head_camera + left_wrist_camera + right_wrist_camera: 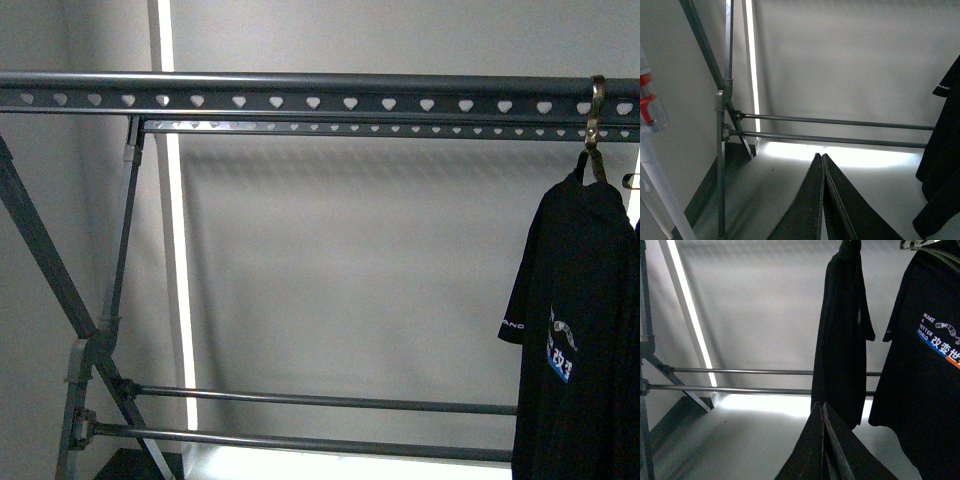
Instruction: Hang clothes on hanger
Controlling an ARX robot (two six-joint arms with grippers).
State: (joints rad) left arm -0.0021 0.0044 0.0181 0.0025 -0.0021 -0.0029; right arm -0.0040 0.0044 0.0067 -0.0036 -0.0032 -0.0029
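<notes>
The T-shirt [575,330] already hangs at the rack [300,98]'s right end, light and floppy, best gripped by its collar; both grippers [821,200] [822,445] are clenched, empty.

both claws [822,200] [824,445]: flat, dark, tapered blades (matte, unmarked).

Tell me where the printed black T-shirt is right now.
In the front view, the T-shirt hangs at far right from the rack's top rail by a hook.
</notes>
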